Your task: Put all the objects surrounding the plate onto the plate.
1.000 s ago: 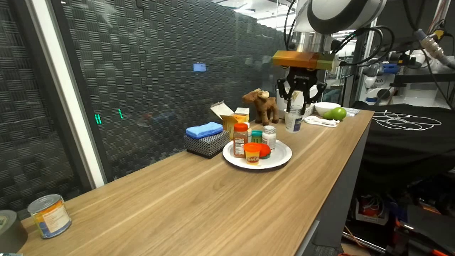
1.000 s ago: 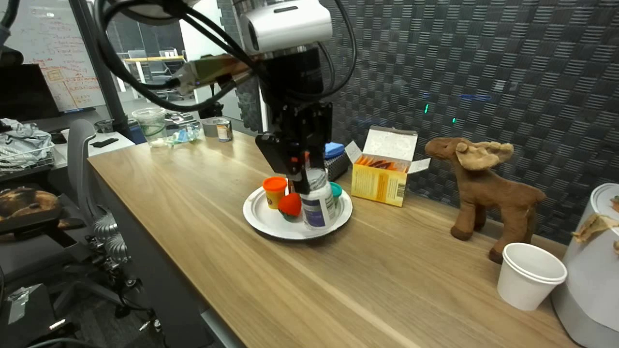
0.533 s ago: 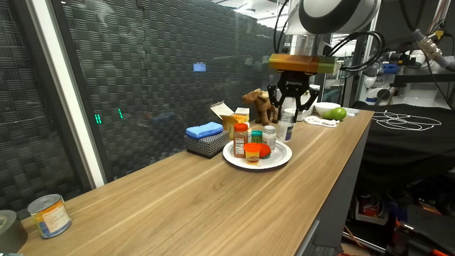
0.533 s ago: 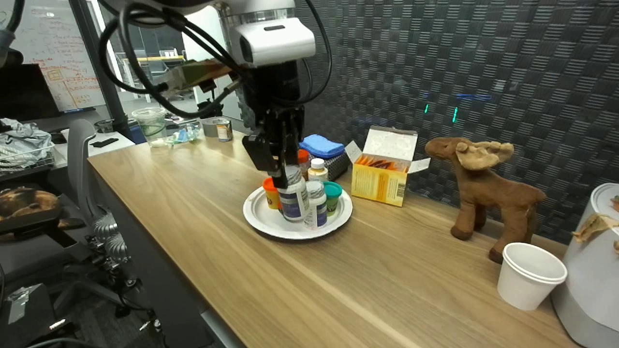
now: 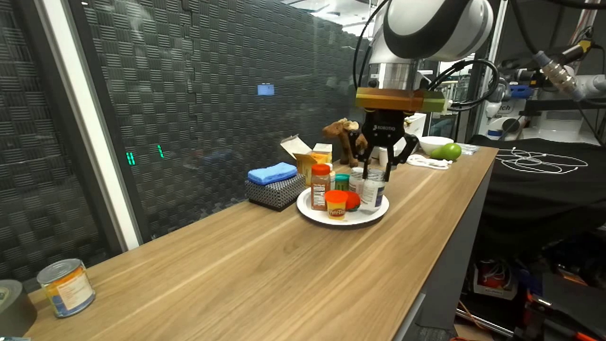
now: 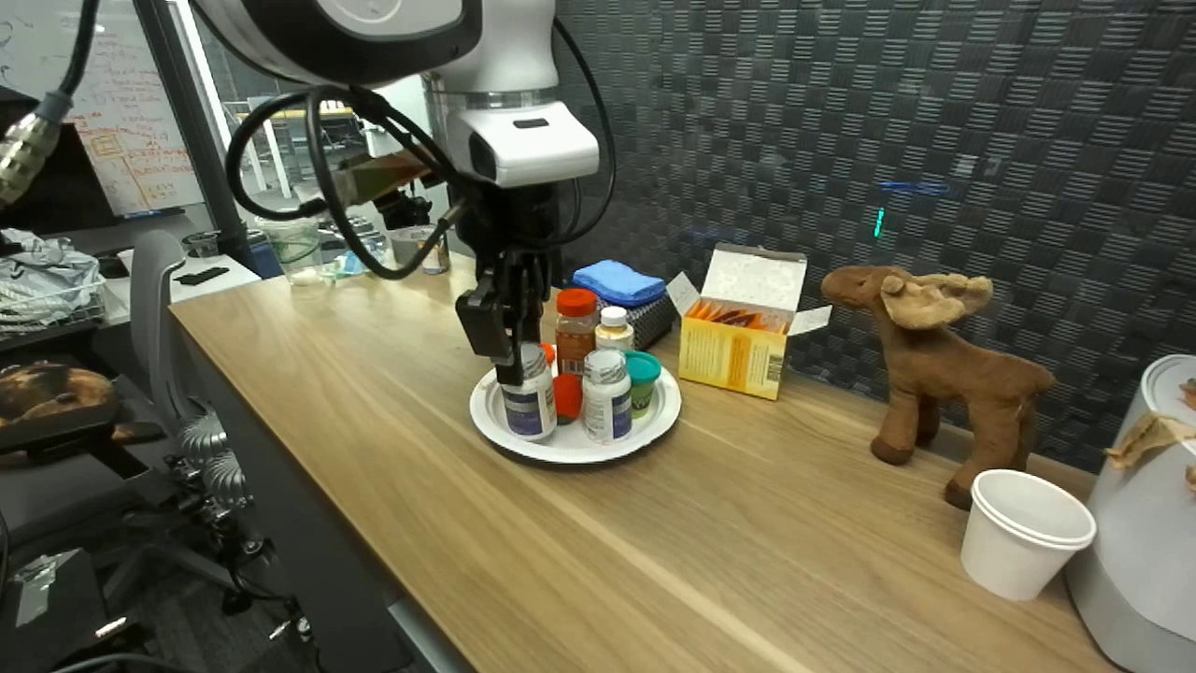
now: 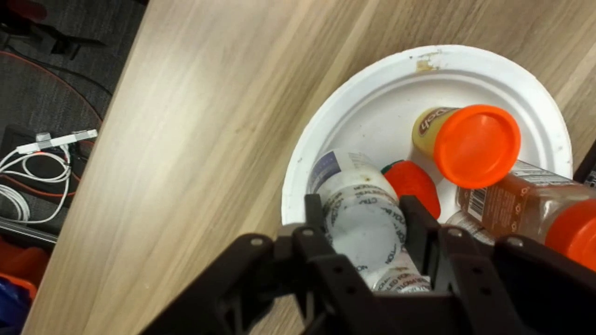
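The white plate (image 5: 369,214) carries a brown jar with a red lid (image 5: 320,189), an orange-lidded tub (image 5: 336,206), a red strawberry-like piece (image 5: 352,201), a green-lidded tub (image 6: 643,379) and a white bottle (image 6: 606,402). My gripper (image 7: 362,204) is shut on another white bottle (image 6: 530,407) with a purple label, pinched around its cap. That bottle is upright over the plate's near side in an exterior view, its base at or just above the surface; I cannot tell which. Behind the brown jar is a small white-capped bottle (image 6: 614,329); its base is hidden.
A blue cloth (image 5: 272,173) on a patterned box and an open yellow carton (image 6: 733,346) stand close beside the plate. Farther off are a toy moose (image 6: 934,355), stacked white cups (image 6: 1023,537), a can (image 5: 66,288) and green fruit (image 5: 447,151).
My gripper has carried the held bottle down and across, from above the table beside the plate to low over the plate. The other things on the plate have not moved.
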You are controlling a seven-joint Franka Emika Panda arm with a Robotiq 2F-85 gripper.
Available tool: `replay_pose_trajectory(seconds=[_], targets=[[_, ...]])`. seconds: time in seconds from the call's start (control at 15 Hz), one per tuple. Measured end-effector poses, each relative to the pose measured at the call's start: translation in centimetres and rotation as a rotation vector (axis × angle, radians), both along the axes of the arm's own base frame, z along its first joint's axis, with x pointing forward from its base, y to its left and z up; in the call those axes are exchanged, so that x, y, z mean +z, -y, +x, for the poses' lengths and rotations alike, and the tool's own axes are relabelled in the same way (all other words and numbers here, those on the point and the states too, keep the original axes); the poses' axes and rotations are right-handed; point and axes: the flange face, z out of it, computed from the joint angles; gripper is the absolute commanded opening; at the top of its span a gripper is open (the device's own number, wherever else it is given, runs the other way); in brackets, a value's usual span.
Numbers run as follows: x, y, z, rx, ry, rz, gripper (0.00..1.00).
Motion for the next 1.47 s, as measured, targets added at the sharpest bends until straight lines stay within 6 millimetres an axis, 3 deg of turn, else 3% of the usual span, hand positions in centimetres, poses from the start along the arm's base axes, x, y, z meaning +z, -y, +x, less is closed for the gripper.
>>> replay_pose_trajectory(seconds=[0.47, 0.53, 0.6, 0.67, 0.93, 1.13, 1.47], targets=[[-1.8, -0.8, 1.4, 0.019, -0.019, -0.002, 0.19], [-2.0, -1.0, 1.7, 0.023, -0.019, -0.002, 0.33], [-2.1, -1.1, 2.0, 0.026, -0.019, -0.003, 0.69], [-2.1, -1.3, 2.1, 0.029, -0.019, -0.003, 0.7], [-2.5, -2.3, 2.2, 0.055, -0.04, -0.001, 0.99], [-1.8, -3.0, 2.1, 0.071, -0.05, 0.001, 1.0], [2.7, -3.3, 1.8, 0.067, 0.032, -0.001, 0.99]])
